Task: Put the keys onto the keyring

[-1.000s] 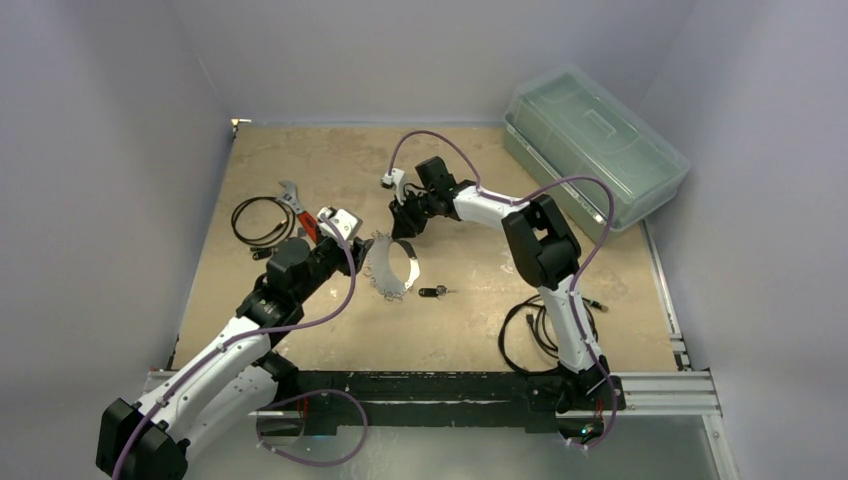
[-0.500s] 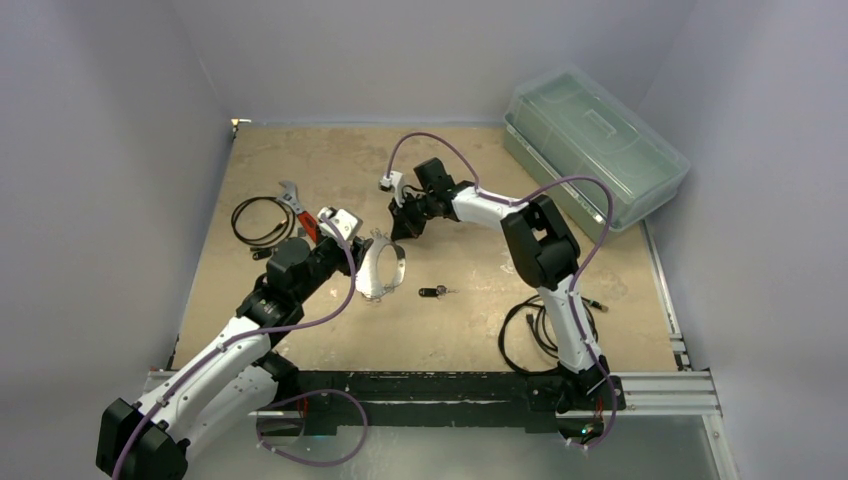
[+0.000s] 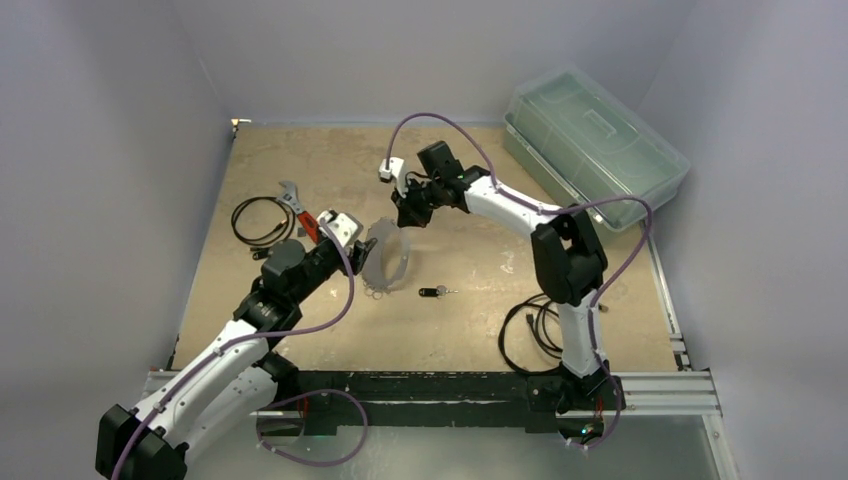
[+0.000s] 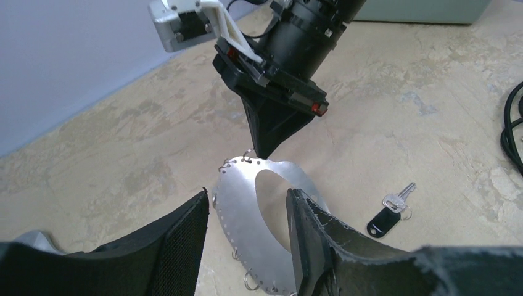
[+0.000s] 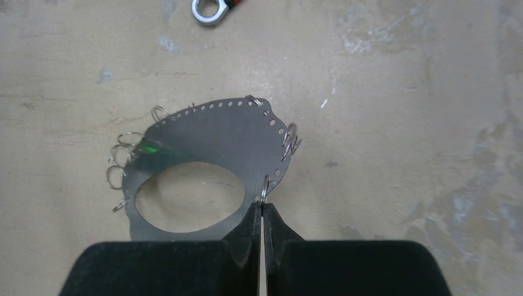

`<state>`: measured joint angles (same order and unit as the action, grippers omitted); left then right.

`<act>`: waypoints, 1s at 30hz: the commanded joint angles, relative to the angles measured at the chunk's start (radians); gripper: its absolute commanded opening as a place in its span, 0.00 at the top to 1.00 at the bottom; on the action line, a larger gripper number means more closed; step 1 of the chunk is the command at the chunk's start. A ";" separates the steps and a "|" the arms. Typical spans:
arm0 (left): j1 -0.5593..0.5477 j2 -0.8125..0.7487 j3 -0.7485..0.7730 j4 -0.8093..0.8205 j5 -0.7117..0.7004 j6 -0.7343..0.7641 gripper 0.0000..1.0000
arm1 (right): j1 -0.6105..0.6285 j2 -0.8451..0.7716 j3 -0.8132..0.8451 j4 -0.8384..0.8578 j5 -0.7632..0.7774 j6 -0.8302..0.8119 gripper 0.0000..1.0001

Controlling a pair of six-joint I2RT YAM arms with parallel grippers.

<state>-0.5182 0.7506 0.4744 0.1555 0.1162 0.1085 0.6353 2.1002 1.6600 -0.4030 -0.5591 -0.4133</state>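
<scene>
The keyring (image 3: 385,258) is a flat silver loop with a punched rim and several small wire rings. My right gripper (image 3: 405,215) is shut on one small ring at its rim (image 5: 261,206) and holds that edge up, so the loop (image 5: 228,132) hangs tilted. My left gripper (image 3: 355,240) is open, its fingers (image 4: 185,240) above and short of the loop, with nothing between them. The key (image 3: 430,292), black head and short silver blade, lies on the table right of the loop, also in the left wrist view (image 4: 385,219).
A red-handled wrench (image 3: 300,215) and a black cable coil (image 3: 255,222) lie at the left. Another black cable (image 3: 530,325) lies by the right arm's base. A clear plastic box (image 3: 595,145) stands at the back right.
My right gripper has risen and pulled back with the small ring, tipping the keyring from flat up onto a tilt. The right elbow has swung right. The left gripper has barely moved.
</scene>
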 commanded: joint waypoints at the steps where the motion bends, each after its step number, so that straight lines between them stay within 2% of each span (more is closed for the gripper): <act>1: -0.003 -0.011 0.034 0.074 0.067 0.074 0.51 | 0.019 -0.107 -0.001 -0.073 0.052 -0.049 1.00; 8: -0.002 0.036 0.075 0.068 0.072 0.144 0.51 | 0.060 -0.183 -0.009 -0.179 0.172 -0.079 1.00; 12: -0.002 0.046 0.087 0.094 0.150 0.206 0.51 | 0.066 -0.255 -0.029 -0.203 0.200 -0.089 1.00; 17: -0.002 0.065 0.105 0.092 0.317 0.317 0.49 | 0.082 -0.342 -0.041 -0.225 0.199 -0.097 1.00; 26: -0.001 0.156 0.170 0.074 0.388 0.431 0.54 | 0.088 -0.451 -0.156 -0.187 0.180 -0.067 1.00; 30: 0.000 0.206 0.226 -0.003 0.411 0.503 0.56 | 0.089 -0.492 -0.184 -0.191 0.172 -0.054 1.00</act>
<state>-0.5182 0.9260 0.6186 0.1879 0.4633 0.5152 0.7200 1.6646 1.4963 -0.6136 -0.3759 -0.4858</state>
